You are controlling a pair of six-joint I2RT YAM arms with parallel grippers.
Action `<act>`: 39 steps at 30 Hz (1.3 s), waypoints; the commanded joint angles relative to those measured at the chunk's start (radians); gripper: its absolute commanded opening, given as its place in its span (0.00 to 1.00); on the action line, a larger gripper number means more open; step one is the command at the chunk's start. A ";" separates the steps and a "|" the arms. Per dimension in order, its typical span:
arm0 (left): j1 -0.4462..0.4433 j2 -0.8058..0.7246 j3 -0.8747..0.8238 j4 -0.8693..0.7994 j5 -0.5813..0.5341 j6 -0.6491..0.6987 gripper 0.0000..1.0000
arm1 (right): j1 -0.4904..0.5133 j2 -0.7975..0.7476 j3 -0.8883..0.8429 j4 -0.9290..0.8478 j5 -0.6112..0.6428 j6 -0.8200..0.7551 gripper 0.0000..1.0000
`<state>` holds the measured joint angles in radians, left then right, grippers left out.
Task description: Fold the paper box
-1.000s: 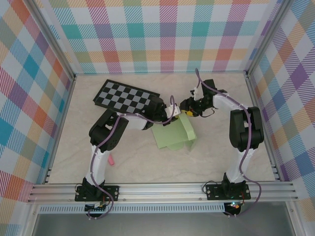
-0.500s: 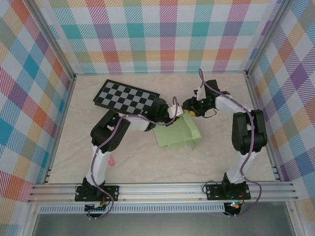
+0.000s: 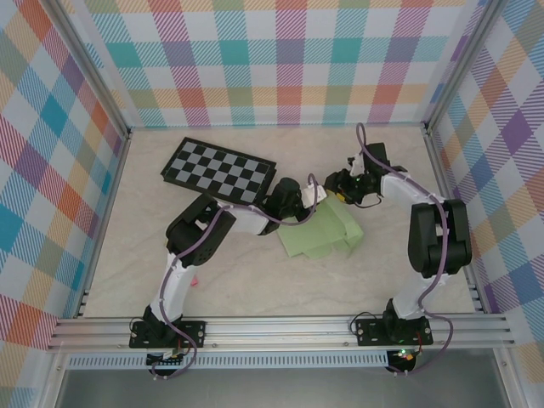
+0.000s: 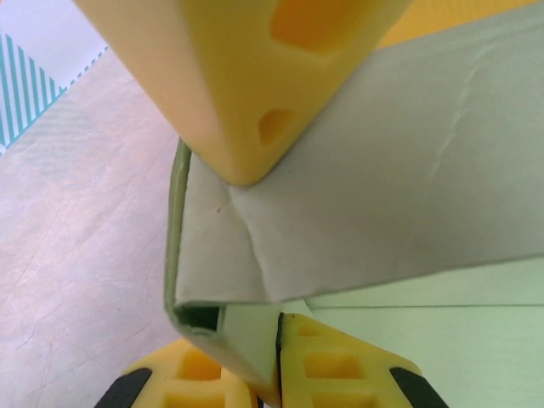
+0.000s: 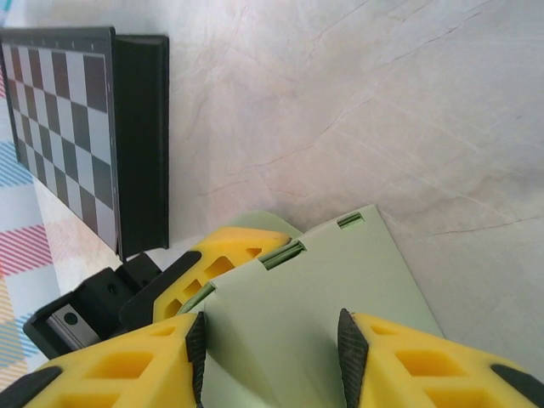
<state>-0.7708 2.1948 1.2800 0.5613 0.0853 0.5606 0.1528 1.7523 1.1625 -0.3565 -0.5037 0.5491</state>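
The paper box [image 3: 321,233], pale green card partly folded, lies on the table right of centre. My left gripper [image 3: 311,196] is at its far left corner. In the left wrist view my left gripper [image 4: 276,357] is shut, with a folded edge of the box [image 4: 408,187] pinched between its pads. My right gripper [image 3: 339,188] meets the same far edge from the right. Its fingers [image 5: 127,365] stand apart with their tips on the box [image 5: 297,306], so my right gripper [image 5: 268,327] is open. One right finger [image 4: 255,76] presses a crease into the card.
A black-and-grey checkerboard [image 3: 217,166] lies at the back left, close behind my left gripper, and its dark edge [image 5: 140,136] is near in the right wrist view. A small pink object [image 3: 193,278] lies beside the left arm. Metal rails and plaid walls ring the table.
Both grippers and the paper box have shifted to the right. The flap that stood up now lies lower. My left gripper has closed on the box's edge.
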 commanded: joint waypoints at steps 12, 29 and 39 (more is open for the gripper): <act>-0.031 -0.006 -0.022 0.072 -0.139 -0.066 0.33 | 0.048 -0.069 0.049 -0.170 0.127 -0.173 0.49; 0.057 -0.068 -0.114 0.177 -0.026 -0.225 0.39 | 0.048 -0.105 0.181 -0.255 0.213 -0.390 0.55; 0.138 -0.076 -0.192 0.370 0.260 -0.243 0.46 | 0.048 -0.040 0.294 -0.313 0.232 -0.486 0.57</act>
<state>-0.6529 2.1433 1.0687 0.8345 0.2157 0.3435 0.1982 1.6836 1.4055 -0.6205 -0.2871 0.1238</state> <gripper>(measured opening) 0.457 0.567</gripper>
